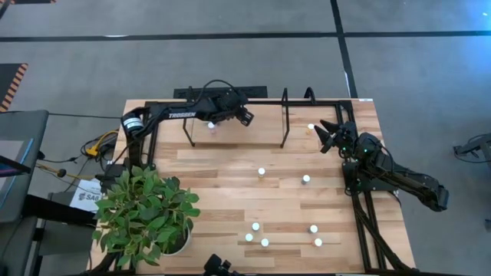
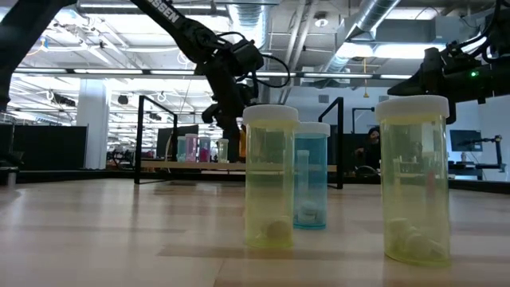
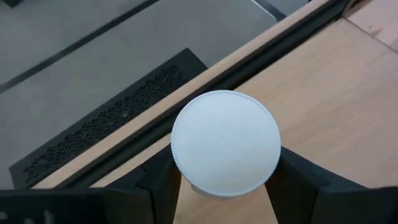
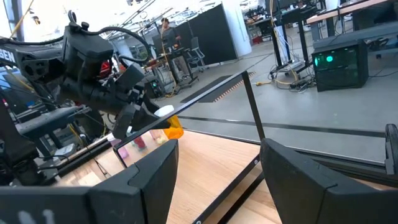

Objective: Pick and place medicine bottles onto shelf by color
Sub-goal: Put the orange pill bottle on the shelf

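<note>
Medicine bottles [image 1: 261, 172] stand scattered over the near half of the wooden worktop [image 1: 230, 165], each seen from above only as a pale round cap. The shelf [image 1: 238, 123], a rack of thin black bars with upright end loops, lies along the far edge. At the near left corner a leafy potted plant [image 1: 146, 211] fills that corner; the middle of the worktop between shelf and loose bottles is bare wood.

The left gripper [image 1: 213, 121] hangs over the middle of the shelf, its fingers [image 3: 158, 183] pressed against both sides of an orange bottle [image 4: 169, 127]. Its wrist view shows only the ribbed white cap [image 3: 225, 143]; the body colour appears in the right wrist view alone. The low view adds what the overhead hides: pink and teal bottles [image 2: 191, 148] already on the shelf board, and, close to the lens, two translucent yellowish bottles [image 2: 270, 175] and a teal bottle [image 2: 310, 175] behind them.

The right gripper [image 1: 328, 135] hovers near the far right corner, just beside the shelf's right end, jaws spread and empty.
</note>
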Action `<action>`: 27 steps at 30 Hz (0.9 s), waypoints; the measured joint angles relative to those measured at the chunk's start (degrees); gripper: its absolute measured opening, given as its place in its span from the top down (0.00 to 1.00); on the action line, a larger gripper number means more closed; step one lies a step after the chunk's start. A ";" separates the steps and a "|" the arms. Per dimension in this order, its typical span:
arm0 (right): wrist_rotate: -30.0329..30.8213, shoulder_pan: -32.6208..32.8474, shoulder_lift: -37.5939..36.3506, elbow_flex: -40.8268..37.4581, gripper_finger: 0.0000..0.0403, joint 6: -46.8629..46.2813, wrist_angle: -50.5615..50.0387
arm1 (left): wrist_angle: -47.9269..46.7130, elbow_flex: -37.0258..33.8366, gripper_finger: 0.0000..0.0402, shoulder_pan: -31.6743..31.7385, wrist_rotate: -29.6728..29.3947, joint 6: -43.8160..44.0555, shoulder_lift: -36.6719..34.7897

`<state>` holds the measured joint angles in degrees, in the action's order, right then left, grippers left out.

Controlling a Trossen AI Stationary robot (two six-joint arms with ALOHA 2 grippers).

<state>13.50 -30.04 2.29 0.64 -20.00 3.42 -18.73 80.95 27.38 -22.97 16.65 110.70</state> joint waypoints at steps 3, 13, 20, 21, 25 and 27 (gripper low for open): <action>0.00 0.02 0.02 0.00 0.38 -0.01 0.00 | 0.19 0.00 0.53 0.00 0.22 -0.03 0.38; 0.01 0.02 0.00 0.00 0.38 -0.01 0.02 | -1.16 0.00 0.52 0.27 0.79 -1.43 1.04; 0.01 0.02 -0.01 0.00 0.38 0.01 0.00 | -2.49 0.00 0.52 1.36 2.08 -2.06 1.04; 0.01 0.00 0.01 0.00 0.38 -0.01 0.02 | -2.59 0.00 0.52 1.46 2.23 -1.92 1.04; -0.01 0.02 -0.01 0.00 0.38 0.00 0.00 | -2.85 0.04 0.52 1.77 3.24 -1.77 0.96; 0.01 0.01 0.00 0.00 0.38 -0.01 0.00 | -2.97 0.04 0.52 1.77 3.26 -1.60 0.93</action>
<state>13.52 -30.04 2.29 0.64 -20.01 3.42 -21.69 80.99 29.15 -19.70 15.05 111.63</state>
